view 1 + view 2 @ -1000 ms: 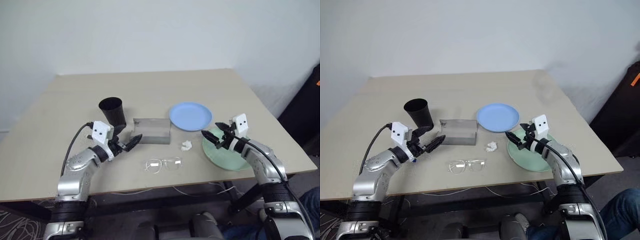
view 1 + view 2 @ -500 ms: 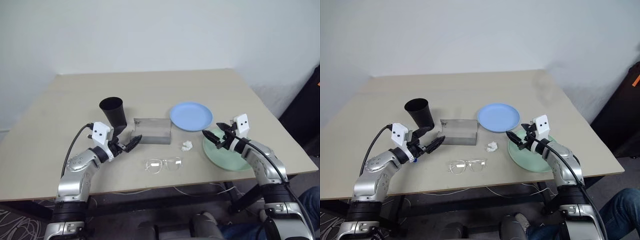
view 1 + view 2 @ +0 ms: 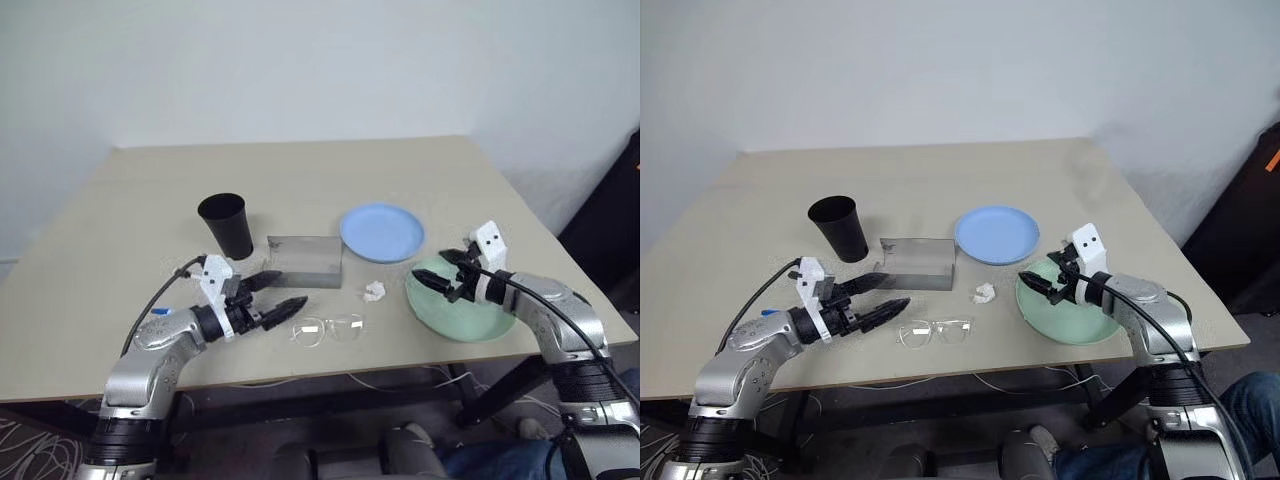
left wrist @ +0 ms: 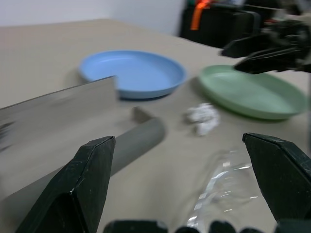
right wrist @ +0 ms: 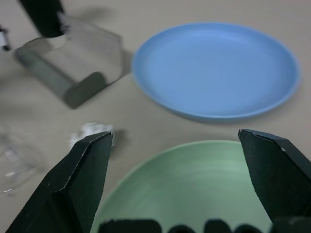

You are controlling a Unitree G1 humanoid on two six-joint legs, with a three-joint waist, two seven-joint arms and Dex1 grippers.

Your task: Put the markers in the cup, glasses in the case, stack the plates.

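Over green plate [image 3: 455, 315]: right hand [image 3: 432, 277] open | left hand [image 3: 285, 290] open near glasses [image 3: 327, 328]

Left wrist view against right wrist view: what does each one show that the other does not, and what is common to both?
Left wrist view: the right pincer, open, above the green plate. Right wrist view: the black cup behind the case. Both: the blue plate, green plate, case, white scrap and glasses.
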